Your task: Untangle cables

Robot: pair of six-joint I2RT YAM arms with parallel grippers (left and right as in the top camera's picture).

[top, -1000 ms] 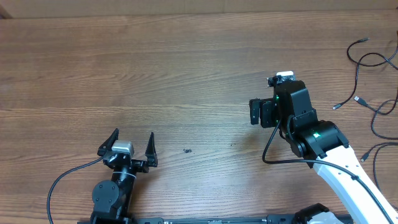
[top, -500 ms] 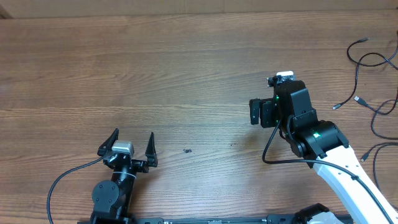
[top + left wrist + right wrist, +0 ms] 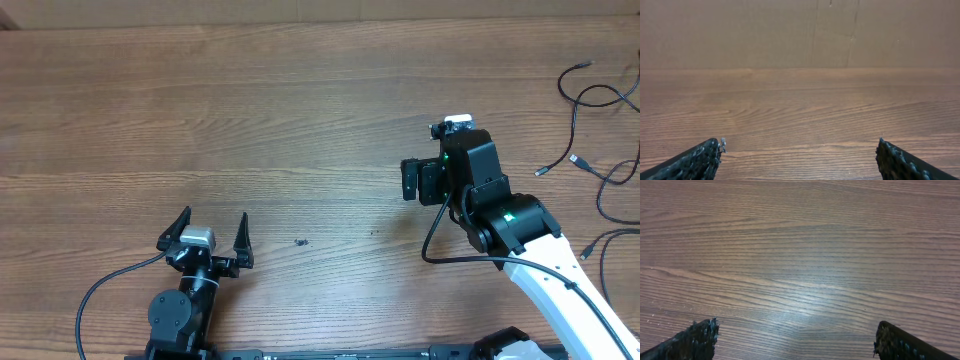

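The cables (image 3: 598, 93) are thin black cords looping at the far right edge of the wooden table in the overhead view. One silver-tipped plug (image 3: 575, 159) lies among them and another plug end (image 3: 587, 251) lies lower down. My right gripper (image 3: 443, 165) points down at the table left of the cables and apart from them. In its wrist view it (image 3: 795, 326) is open over bare wood. My left gripper (image 3: 212, 226) is open and empty at the front left. Its wrist view (image 3: 800, 143) shows only wood and the brown cardboard wall. No cable shows in either wrist view.
The wooden table (image 3: 300, 120) stretches between the arms. A small dark speck (image 3: 299, 242) lies right of my left gripper. A brown cardboard wall (image 3: 800, 30) stands along the table's far edge. The left arm's own thick black cable (image 3: 105, 290) curls at the front left.
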